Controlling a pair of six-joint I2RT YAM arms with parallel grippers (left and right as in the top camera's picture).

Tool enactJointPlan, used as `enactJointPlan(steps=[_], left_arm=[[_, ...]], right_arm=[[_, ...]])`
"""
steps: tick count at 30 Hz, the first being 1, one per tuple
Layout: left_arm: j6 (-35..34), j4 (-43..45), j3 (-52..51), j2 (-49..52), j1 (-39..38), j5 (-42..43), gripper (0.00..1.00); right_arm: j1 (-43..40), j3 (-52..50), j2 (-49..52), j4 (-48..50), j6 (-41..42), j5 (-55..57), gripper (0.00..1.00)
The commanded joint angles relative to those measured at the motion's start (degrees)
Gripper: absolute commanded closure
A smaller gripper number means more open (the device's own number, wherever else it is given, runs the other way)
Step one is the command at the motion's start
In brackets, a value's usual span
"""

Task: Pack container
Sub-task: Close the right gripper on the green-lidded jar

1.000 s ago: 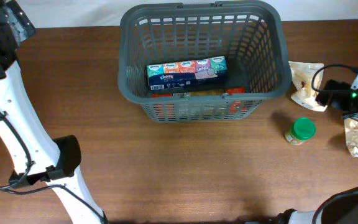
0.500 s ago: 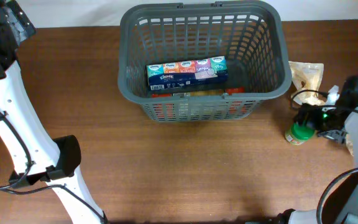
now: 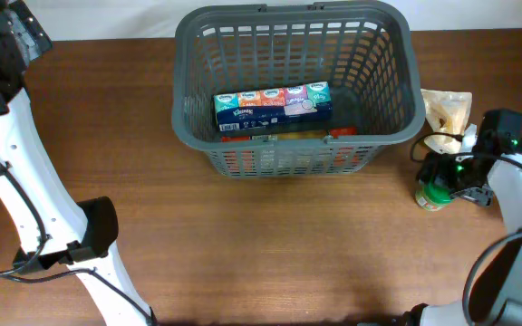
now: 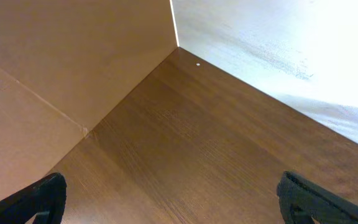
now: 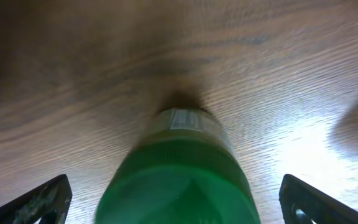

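Container (image 3: 279, 159): dark grey slotted basket, upright, open-topped, partly loaded, stood at the table's (image 3: 270, 258) far centre.

Wood table (image 3: 270, 254), grey basket (image 3: 279, 165) on it, green-lid jar (image 3: 436, 191), crinkly pkts (image 3: 447, 110) at right

A wide stretch of brown wooden table (image 3: 288, 254) is left open across the lower middle of the overhead frame. The upper middle is blocked by the large dark grey slotted plastic basket (image 3: 181, 109), and its floor is partly taken up by a multicoloured tissue box pack (image 3: 272, 104). At right centre, a green-lidded jar (image 3: 431, 195) is flanked by the widely spread fingers of the right gripper (image 5: 176, 199). A crinkled beige packet (image 3: 447, 109) lies near it, toward the upper right.
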Motion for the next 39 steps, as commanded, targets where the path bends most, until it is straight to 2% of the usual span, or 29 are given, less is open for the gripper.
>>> enactJointPlan(steps=[1,6,9,15,18,23,25,28,29,31,32,39], left_arm=[[-0.7,0.0,0.0,0.1,0.2,0.0,0.01],[-0.7,0.0,0.0,0.1,0.2,0.0,0.01],[-0.7,0.0,0.0,0.1,0.2,0.0,0.01],[-0.7,0.0,0.0,0.1,0.2,0.0,0.01],[-0.7,0.0,0.0,0.1,0.2,0.0,0.01],[-0.7,0.0,0.0,0.1,0.2,0.0,0.01],[-0.7,0.0,0.0,0.1,0.2,0.0,0.01],[-0.7,0.0,0.0,0.1,0.2,0.0,0.01],[-0.7,0.0,0.0,0.1,0.2,0.0,0.01],[-0.7,0.0,0.0,0.1,0.2,0.0,0.01],[-0.7,0.0,0.0,0.1,0.2,0.0,0.01],[-0.7,0.0,0.0,0.1,0.2,0.0,0.01]], right_arm=[[0.2,-0.5,3.3,0.2,0.7,0.7,0.01],[0.2,-0.5,3.9,0.6,0.7,1.2,0.0],[0.2,-0.5,4.0,0.7,0.9,1.6,0.04],[0.2,-0.5,4.0,0.9,1.7,2.7,0.04],[0.2,-0.5,4.1,0.9,1.7,2.6,0.08],[0.2,-0.5,6.0,0.8,2.1,2.6,0.05],[0.2,-0.5,6.3,0.8,2.2,2.6,0.07],[0.2,-0.5,6.3,0.8,2.1,2.6,0.37],[0.2,-0.5,6.3,0.8,2.1,2.6,0.57],[0.2,-0.5,6.3,0.7,2.1,2.6,0.85],[0.2,-0.5,6.3,0.6,2.1,2.6,0.96],[0.2,-0.2,6.2,0.5,2.2,2.6,0.96]])
